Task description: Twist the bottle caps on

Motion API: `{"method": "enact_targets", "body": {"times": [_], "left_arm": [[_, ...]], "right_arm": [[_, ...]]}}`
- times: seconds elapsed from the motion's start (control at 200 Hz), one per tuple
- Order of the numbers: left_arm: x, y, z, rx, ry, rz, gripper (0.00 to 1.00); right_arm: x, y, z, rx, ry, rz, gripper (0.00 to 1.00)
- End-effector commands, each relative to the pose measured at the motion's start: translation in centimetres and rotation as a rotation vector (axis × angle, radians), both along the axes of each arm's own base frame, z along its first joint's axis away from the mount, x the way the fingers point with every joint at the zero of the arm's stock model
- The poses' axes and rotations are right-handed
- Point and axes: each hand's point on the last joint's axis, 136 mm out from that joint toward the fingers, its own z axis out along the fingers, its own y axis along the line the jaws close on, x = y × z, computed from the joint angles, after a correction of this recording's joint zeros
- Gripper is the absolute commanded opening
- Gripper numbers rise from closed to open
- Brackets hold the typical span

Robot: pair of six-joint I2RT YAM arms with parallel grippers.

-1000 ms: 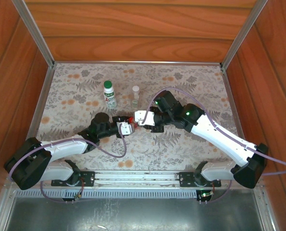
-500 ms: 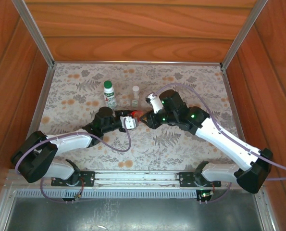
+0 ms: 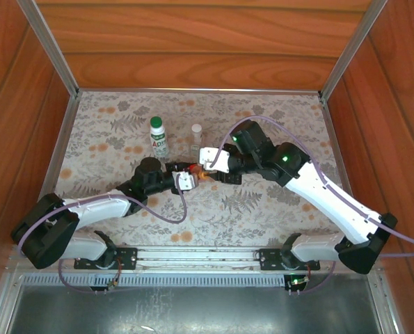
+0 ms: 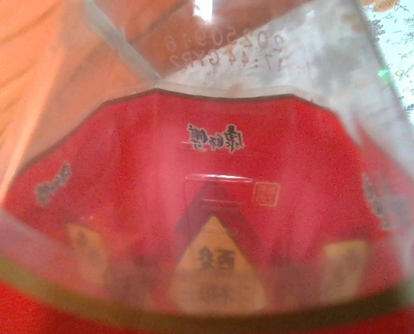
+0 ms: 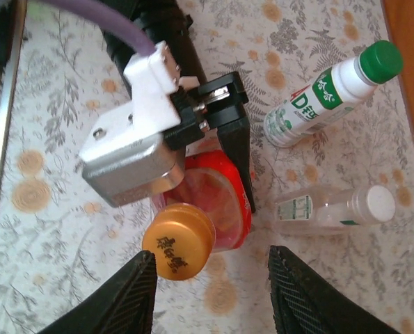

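The mat is pale beige, printed with grey fern sprays and orange flower marks, and is walled by reddish-brown wood panels. The red bottle has a scarlet label with black characters, a cream triangle and an olive-gold band. Its orange cap, at its seven o'clock, carries dark lettering. At two o'clock from it, the white bottle shows green print and a green cap; at three o'clock the clear bottle has a white cap. The left gripper is black with a white and silver body. The right arm is white and black, and a purple cable runs at eleven o'clock.
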Motion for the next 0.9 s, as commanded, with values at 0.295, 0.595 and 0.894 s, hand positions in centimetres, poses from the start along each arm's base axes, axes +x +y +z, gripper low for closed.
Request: {"method": "enact_targets", "body": {"times": [0.295, 0.595, 0.894], "left_arm": [[-0.6, -0.2, 0.4, -0.026, 0.028, -0.028, 0.51], [-0.7, -0.4, 0.7, -0.038, 0.039, -0.035, 0.51], [-0.8, -0.5, 1.0, -0.052, 0.050, -0.039, 0.51]], "right_arm": [[-2.1, 0.5, -1.6, -0.100, -0.034, 0.197, 0.48], [-1.7, 0.9, -2.6, -0.119, -0.027, 0.192, 0.38], [-1.5, 0.7, -3.5, -0.127, -0.029, 0.175, 0.42]]}}
